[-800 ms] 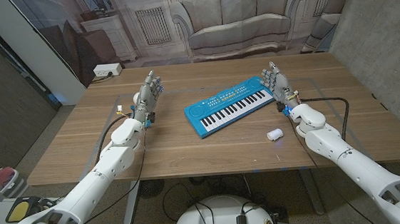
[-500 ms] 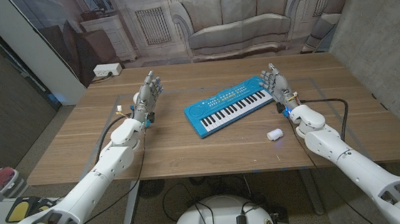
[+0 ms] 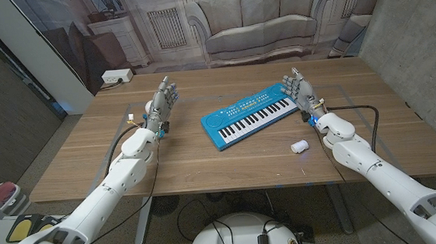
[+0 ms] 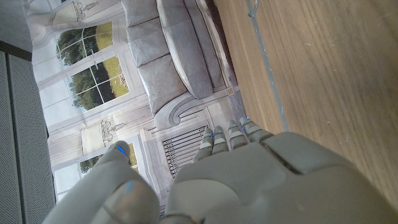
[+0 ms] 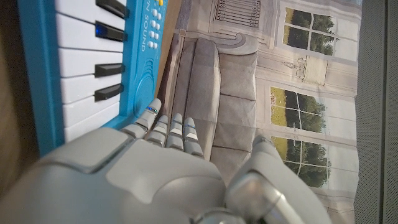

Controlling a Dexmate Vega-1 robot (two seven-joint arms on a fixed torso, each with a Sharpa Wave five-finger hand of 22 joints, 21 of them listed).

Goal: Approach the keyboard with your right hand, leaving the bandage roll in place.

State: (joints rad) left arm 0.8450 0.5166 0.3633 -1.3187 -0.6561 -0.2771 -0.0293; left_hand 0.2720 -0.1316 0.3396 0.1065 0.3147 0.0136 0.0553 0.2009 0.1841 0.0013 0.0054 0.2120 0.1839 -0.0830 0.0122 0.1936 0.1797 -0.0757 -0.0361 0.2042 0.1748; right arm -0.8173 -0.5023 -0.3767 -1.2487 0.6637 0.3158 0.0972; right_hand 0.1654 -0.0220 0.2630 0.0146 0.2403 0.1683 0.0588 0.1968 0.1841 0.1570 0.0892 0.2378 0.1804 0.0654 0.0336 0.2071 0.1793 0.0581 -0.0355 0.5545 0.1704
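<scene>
head view: the keyboard lies on the tabletop on a slant, its long axis running from its speaker end, nearer the robot, up to its far end, which sits toward the right robot hand. that robot hand stands on its edge with its fingers up and a little apart, holding nothing, and the keyboard lies to its inner side, toward the middle of the tabletop. the bandage roll rests apart from the keyboard, on the robot's side of it and near the right forearm rather than between hand and keys, so a reach sideways and down looks able to pass it by. the left robot hand stands well apart from the keyboard's speaker end, fingers likewise spread and empty, so the right one is plainly the nearer

left wrist view: the left robot hand shows its back, fingers reaching out over bare wood with nothing in them

right wrist view: the right robot hand shows its back with its fingers extended and loose, grasping nothing; the keyboard is beside them, white and black keys and blue casing running along the same line the fingers point. whether any finger touches the casing i cannot tell; a move inward and down should close any gap
</scene>
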